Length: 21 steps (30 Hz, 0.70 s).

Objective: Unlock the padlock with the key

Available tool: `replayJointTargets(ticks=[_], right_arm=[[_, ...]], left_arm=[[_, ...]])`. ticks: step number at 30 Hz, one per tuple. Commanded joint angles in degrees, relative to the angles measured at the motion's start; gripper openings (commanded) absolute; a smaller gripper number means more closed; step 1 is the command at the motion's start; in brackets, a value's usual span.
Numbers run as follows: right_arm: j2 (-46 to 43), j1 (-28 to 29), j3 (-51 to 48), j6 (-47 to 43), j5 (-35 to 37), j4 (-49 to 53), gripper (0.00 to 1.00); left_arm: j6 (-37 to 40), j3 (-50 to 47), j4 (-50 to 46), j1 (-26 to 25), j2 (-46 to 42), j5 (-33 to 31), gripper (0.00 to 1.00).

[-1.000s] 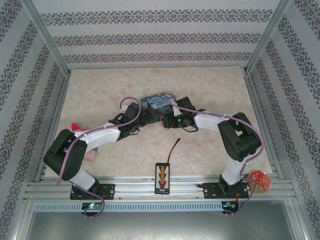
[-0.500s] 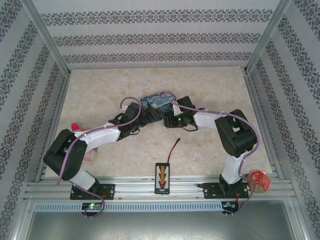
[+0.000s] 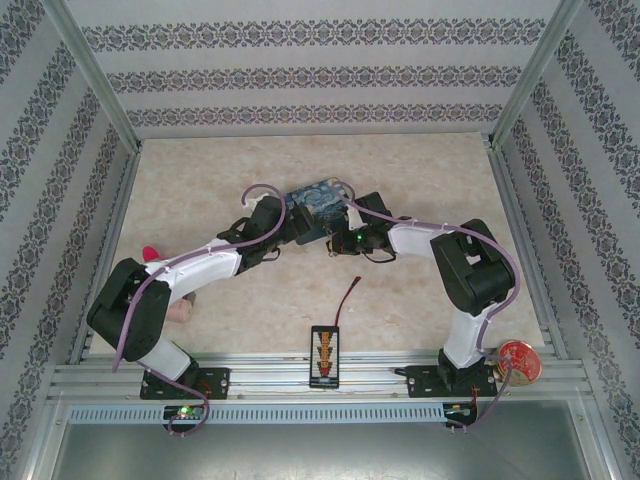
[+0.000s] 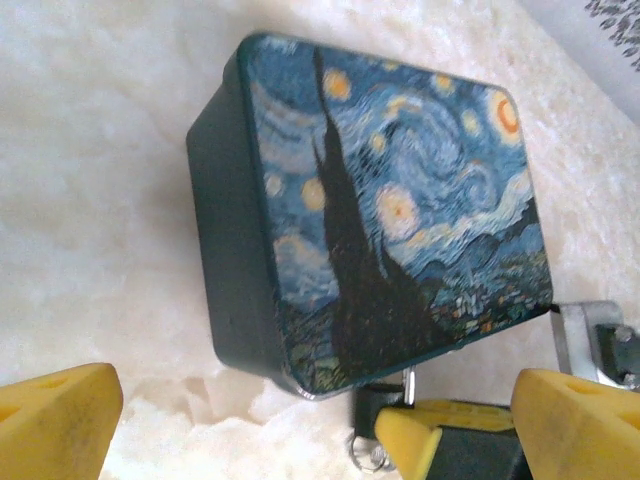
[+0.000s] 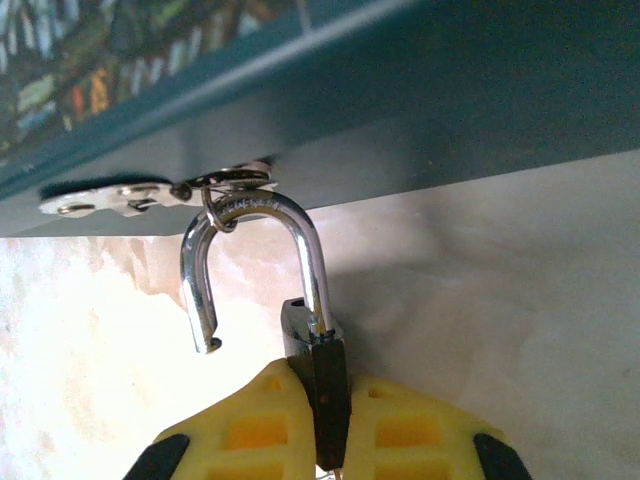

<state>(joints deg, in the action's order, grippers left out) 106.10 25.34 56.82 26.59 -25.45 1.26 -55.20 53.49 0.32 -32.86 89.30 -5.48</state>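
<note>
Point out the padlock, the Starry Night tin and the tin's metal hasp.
padlock (image 5: 305,325), right wrist view, top of its dark body.
Starry Night tin (image 4: 400,220), left wrist view, middle of painted lid.
metal hasp (image 5: 100,200), right wrist view, its flat plate.

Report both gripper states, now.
Left gripper: open, holding nothing.
Right gripper: closed on the padlock.

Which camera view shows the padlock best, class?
Right wrist: the padlock is hooked on the latch of the tin, shackle open, body pinched in the right gripper. Left wrist catches a dark sliver below the tin; top external, too small to tell.
</note>
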Motion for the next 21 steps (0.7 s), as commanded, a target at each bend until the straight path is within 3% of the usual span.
replayJointTargets(ticks=[1,12,21], right_arm=[[-2.66,-0.99,-1.42,4.71,-1.62,-1.94,0.0],[-3.63,-1.95,-2.68,15.63,-3.77,-5.55,0.0],[-4.06,-2.32,-5.08,23.03,-4.86,-11.6,0.0]], left_arm=[[4.22,2.17,-2.9,0.78,-1.27,-3.88,0.99],[12.78,10.06,-5.89,-0.07,5.55,-9.96,0.99],[16.44,16.43,-13.9,-1.16,12.02,-10.77,0.99]])
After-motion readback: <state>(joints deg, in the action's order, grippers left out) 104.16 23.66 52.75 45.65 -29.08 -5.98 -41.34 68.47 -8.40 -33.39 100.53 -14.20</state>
